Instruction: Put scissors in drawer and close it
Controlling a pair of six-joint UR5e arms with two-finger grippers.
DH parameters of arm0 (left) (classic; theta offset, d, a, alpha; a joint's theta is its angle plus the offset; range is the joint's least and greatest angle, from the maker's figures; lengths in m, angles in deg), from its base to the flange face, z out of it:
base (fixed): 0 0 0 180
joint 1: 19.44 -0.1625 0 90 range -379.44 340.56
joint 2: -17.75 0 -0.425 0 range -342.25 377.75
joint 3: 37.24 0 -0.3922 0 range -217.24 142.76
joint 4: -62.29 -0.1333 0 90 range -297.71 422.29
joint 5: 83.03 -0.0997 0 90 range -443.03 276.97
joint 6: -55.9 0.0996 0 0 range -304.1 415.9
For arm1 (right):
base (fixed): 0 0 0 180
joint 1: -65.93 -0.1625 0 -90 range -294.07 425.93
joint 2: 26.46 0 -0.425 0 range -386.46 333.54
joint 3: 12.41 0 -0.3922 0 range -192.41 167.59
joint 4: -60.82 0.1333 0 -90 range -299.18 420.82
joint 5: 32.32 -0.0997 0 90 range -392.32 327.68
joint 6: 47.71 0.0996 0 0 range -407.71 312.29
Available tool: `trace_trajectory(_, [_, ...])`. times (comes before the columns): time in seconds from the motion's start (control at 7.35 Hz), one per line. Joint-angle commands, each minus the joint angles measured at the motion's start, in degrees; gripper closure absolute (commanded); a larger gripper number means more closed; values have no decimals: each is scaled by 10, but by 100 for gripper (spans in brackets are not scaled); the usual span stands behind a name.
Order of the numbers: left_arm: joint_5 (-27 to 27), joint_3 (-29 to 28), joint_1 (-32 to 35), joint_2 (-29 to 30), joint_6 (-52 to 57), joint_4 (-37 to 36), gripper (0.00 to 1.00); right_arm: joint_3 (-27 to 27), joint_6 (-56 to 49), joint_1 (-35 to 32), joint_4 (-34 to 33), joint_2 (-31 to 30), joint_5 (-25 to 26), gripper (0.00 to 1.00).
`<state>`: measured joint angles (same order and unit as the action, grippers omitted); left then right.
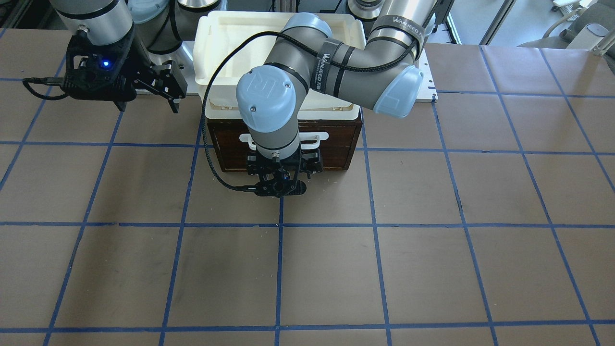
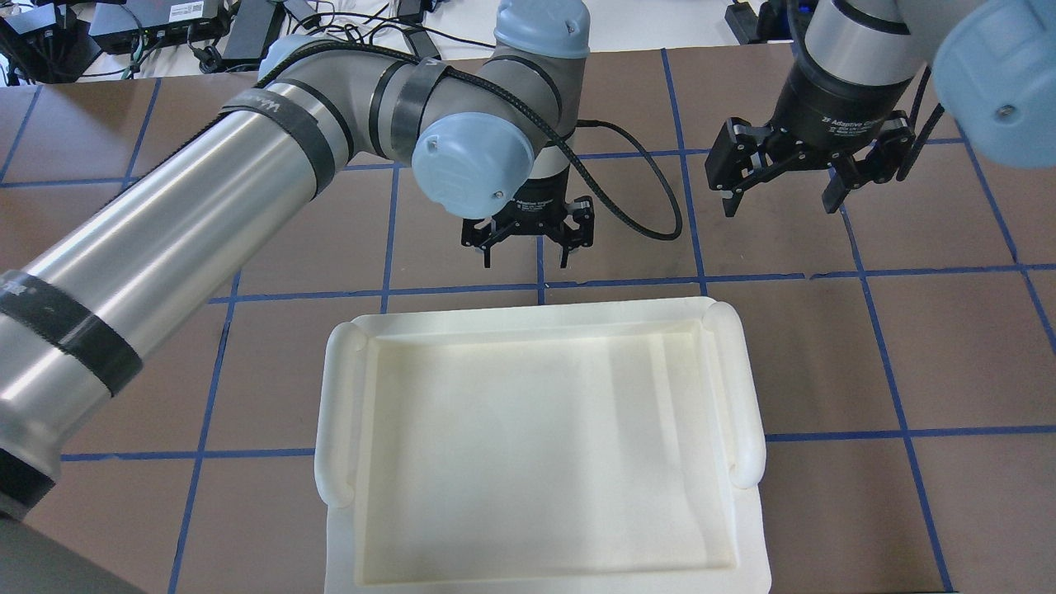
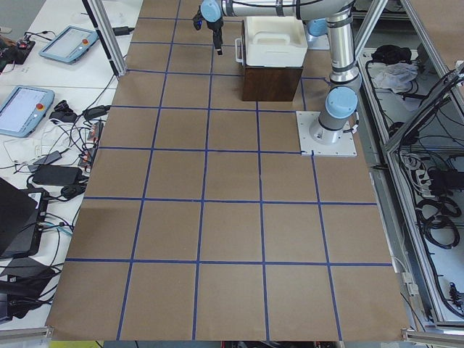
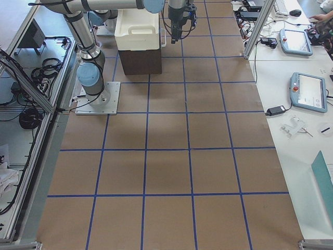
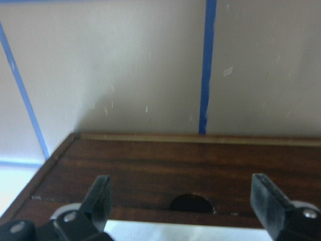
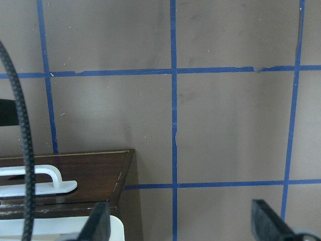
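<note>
The scissors show in no view. The drawer (image 1: 336, 144) has a dark brown front with a white bar handle (image 1: 319, 137) and looks pushed in flush under the white tray. My left gripper (image 2: 525, 262) hangs open and empty just in front of the drawer front. In the left wrist view (image 5: 183, 196) its fingers straddle the dark panel (image 5: 150, 160). My right gripper (image 2: 780, 208) is open and empty, held above the table off to the drawer's side. Its wrist view shows the drawer's corner and handle (image 6: 35, 181).
A white plastic tray (image 2: 338, 412) sits on top of the brown box that holds the drawer. The table is brown with blue tape grid lines (image 1: 278, 269). A black cable (image 1: 206, 139) loops from the left wrist beside the box.
</note>
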<state>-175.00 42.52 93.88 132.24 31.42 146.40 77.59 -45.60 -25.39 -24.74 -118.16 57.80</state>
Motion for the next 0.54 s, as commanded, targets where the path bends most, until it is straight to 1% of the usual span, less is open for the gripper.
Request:
trace_trajectory(0.0, [-8,-8,-27,-50,92,-46,0,0,0,0,0,0,-1,0])
trace_trajectory(0.14, [-5,-7,-41,-72,99,-85,0,0,-1,1,0,0,-2,0])
trace_trajectory(0.27, [1,0,-63,-84,95,-154,0,0,-1,2,-3,0,-10,0])
trace_trajectory(0.41, [-6,20,-76,-98,97,-153,0,0,0,1,-3,0,-17,0])
